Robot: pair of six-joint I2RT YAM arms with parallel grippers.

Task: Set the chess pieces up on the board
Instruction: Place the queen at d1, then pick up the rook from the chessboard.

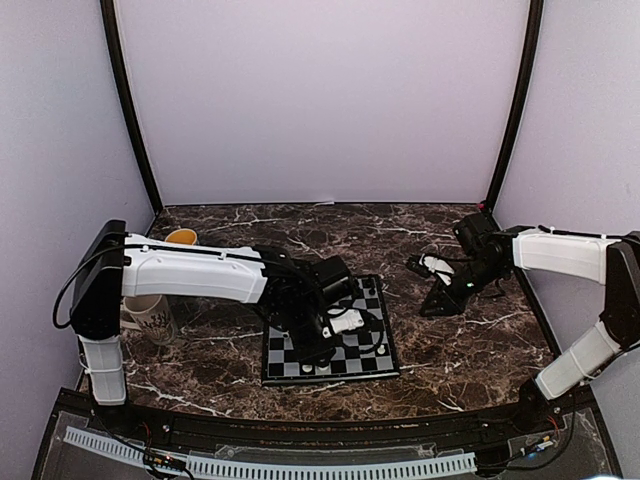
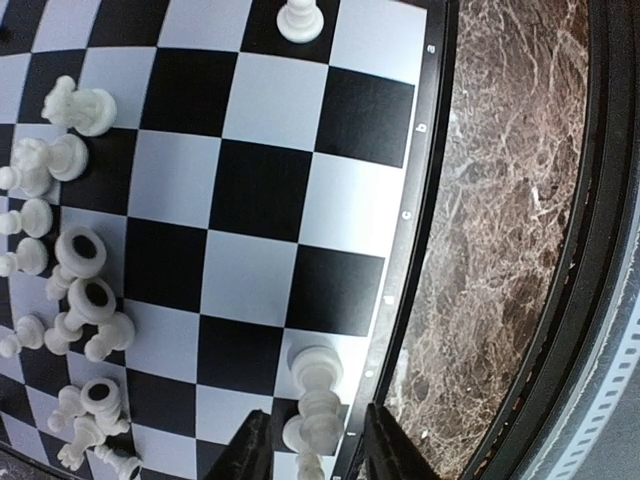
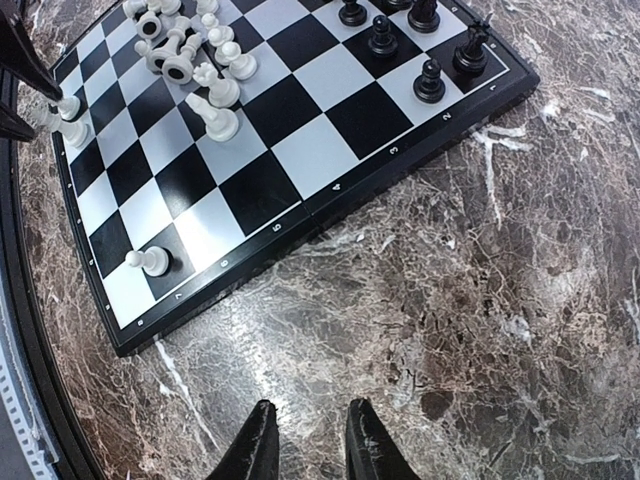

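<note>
The job is only partly done, as I judge it. The board [image 3: 310, 150] lies near the middle of the tabletop's [image 3: 480, 300] near edge. Most white pieces [image 2: 85, 300] sit in a jumbled cluster across the middle of the board, several tipped over. Only a few stand along the board's near rim: a lone one [image 3: 150, 262] by a corner, and two toward the other end. The black pieces [image 3: 430, 82] stand upright near the opposite edge; whether their rows are complete I cannot tell. The white rows need nearly all their sorting.

My left arm reaches low over the board. My left end effector [image 2: 318, 440] points down at the rim, its fingers apart around a standing white piece [image 2: 315, 432], with a thin gap showing on each side. Another white piece [image 2: 316, 368] stands just beside it. My right end effector [image 3: 308, 425] hangs over bare tabletop beside the board, fingers a little apart and empty.
</note>
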